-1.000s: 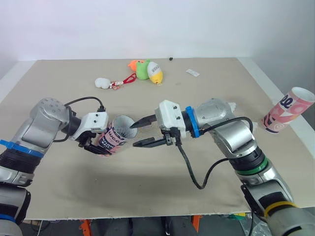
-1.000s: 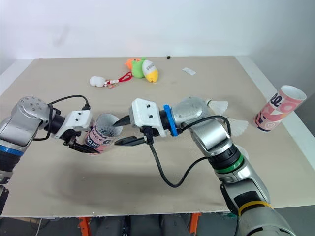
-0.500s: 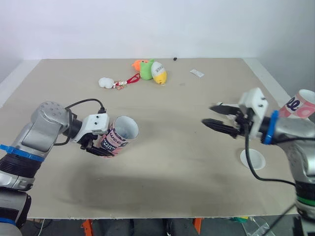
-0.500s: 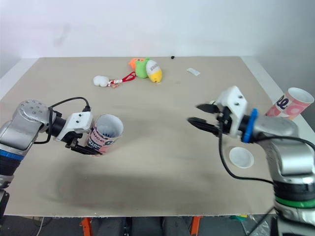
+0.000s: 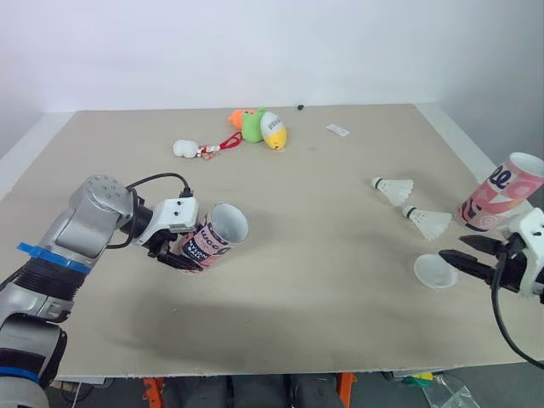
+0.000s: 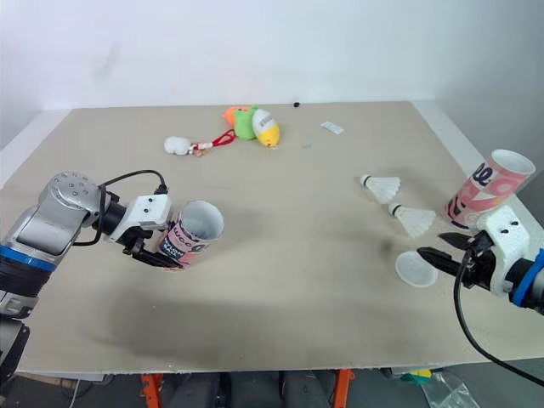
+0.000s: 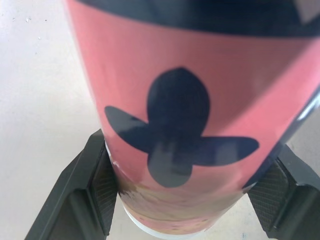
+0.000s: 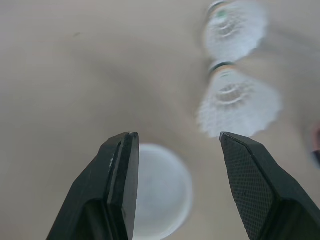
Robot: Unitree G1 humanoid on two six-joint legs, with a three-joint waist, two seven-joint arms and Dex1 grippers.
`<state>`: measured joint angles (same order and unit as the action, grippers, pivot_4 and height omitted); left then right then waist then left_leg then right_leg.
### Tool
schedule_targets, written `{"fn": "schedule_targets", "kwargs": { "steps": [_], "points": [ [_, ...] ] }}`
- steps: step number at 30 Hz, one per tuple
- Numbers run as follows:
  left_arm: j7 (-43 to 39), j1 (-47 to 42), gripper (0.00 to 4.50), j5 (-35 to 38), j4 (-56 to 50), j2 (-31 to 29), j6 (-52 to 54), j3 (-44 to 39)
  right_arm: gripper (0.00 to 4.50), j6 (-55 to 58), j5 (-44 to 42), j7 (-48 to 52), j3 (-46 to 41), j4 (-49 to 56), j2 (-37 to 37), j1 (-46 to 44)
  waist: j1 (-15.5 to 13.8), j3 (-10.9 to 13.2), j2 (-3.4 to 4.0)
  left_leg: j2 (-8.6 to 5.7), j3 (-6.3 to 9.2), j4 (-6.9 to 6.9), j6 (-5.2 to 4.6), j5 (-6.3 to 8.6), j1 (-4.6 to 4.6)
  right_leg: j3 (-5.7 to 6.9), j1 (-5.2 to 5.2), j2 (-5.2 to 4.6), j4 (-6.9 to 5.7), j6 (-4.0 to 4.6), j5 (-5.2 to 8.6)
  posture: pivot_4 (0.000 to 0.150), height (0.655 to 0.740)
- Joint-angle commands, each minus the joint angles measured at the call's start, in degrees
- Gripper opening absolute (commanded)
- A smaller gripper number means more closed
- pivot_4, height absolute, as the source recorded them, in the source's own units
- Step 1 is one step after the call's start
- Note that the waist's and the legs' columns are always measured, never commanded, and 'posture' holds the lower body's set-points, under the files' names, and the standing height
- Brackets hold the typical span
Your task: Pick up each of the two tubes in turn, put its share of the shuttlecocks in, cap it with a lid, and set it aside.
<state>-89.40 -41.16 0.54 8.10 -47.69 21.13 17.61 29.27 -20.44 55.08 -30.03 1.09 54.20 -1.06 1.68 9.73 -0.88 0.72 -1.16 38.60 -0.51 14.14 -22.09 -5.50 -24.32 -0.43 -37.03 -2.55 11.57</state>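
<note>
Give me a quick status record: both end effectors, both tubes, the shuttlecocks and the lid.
left end effector: shut on held tube; the tube is tilted, its mouth uncapped
right end effector: open, empty, tips close to the lid
second tube: upright at the table's right edge, uncapped
shuttlecocks: far shuttlecock and near shuttlecock, both loose on the table
lid: white, flat on the table, apart from both tubes
clutter: plush toys at the far side
</note>
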Motion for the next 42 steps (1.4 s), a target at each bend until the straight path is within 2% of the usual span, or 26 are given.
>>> {"fn": "schedule_targets", "kwargs": {
  "steps": [1, 16, 19, 22, 24, 27, 33, 37, 42],
  "points": [
    [-0.69, 1.69, 3.22, 0.28, -0.18, 0.53, 0.36, 2.06, 2.82, -2.33, 1.00, -2.10, 3.22, -6.43, -0.93, -5.46, 0.00, 0.00, -0.02, 0.00, 0.00, 0.00, 0.00, 0.00, -0.01, -0.02, 0.00, 0.02, 0.02, -0.03, 0.02, 0.150, 0.7323],
    [-0.53, 3.01, 3.22, 0.85, -2.74, -1.42, 2.18, 1.00, 2.82, -8.00, 5.98, -5.11, 16.38, -22.13, -6.29, -21.99, 0.67, -0.01, 0.01, -0.05, -0.11, -0.05, -0.18, 0.12, -0.05, -0.23, -0.04, 0.02, 0.03, -0.17, 0.14, 0.150, 0.7323],
    [-0.46, 3.10, 3.22, 0.89, -3.26, -1.63, 2.56, 0.82, 2.10, -9.01, 7.19, -6.22, 17.40, -24.08, -6.70, -23.40, 0.81, -0.01, 0.01, -0.05, -0.14, -0.06, -0.19, 0.13, -0.04, -0.27, -0.04, 0.01, 0.02, -0.19, 0.14, 0.150, 0.7323],
    [-0.43, 3.22, 3.22, 0.92, -3.63, -1.81, 2.79, 0.69, 0.70, -9.48, 6.34, -5.31, 16.55, -23.38, -5.70, -22.57, 0.82, -0.01, 0.01, -0.06, -0.11, -0.06, -0.20, 0.14, -0.08, -0.25, -0.04, 0.01, 0.03, -0.30, 0.13, 0.150, 0.7323],
    [-0.43, 3.42, 3.22, 0.97, -3.83, -1.99, 2.88, 0.67, 0.13, -9.35, 5.37, -4.26, 15.45, -21.26, -4.67, -21.63, 0.85, -0.01, 0.01, -0.06, -0.14, -0.06, -0.28, 0.19, -0.07, -0.29, -0.04, 0.01, 0.03, -0.40, 0.11, 0.150, 0.7323],
    [-0.43, 3.73, 3.22, 1.08, -4.17, -2.19, 3.09, 0.68, 0.13, -8.32, 2.73, -1.40, 13.95, -15.48, -3.11, -19.85, 0.86, -0.01, 0.03, -0.06, -0.13, -0.06, -0.35, 0.24, -0.07, -0.28, -0.04, 0.01, 0.02, -0.42, 0.14, 0.150, 0.7323],
    [-0.45, 3.19, 3.22, 0.97, -3.46, -1.76, 2.73, 1.18, 0.13, 0.03, -11.48, 7.84, 14.90, 11.56, -0.91, -18.00, 1.06, -0.02, 0.12, -0.02, -0.11, -0.08, -0.42, 0.28, -0.04, -0.31, -0.07, 0.10, -0.01, -0.43, 0.16, 0.150, 0.7323],
    [-0.45, 2.71, 3.22, 0.88, -2.77, -1.48, 2.36, 1.49, 0.13, 3.59, -15.83, 9.21, 24.63, 23.83, -3.80, -25.55, 1.09, -0.01, 0.08, 0.01, 0.02, -0.05, -0.41, 0.27, -0.01, -0.21, -0.04, 0.14, -0.03, -0.40, 0.15, 0.150, 0.7323],
    [-0.44, 1.74, 3.22, 0.68, -1.42, -0.85, 2.00, 1.91, 0.13, 3.11, -8.71, 9.53, 38.59, 20.55, -9.70, -39.52, 0.89, -0.01, 0.07, 0.01, 0.00, -0.02, -0.40, 0.27, -0.07, -0.23, -0.07, 0.06, -0.02, -0.21, 0.25, 0.150, 0.7323]
  ]
}}
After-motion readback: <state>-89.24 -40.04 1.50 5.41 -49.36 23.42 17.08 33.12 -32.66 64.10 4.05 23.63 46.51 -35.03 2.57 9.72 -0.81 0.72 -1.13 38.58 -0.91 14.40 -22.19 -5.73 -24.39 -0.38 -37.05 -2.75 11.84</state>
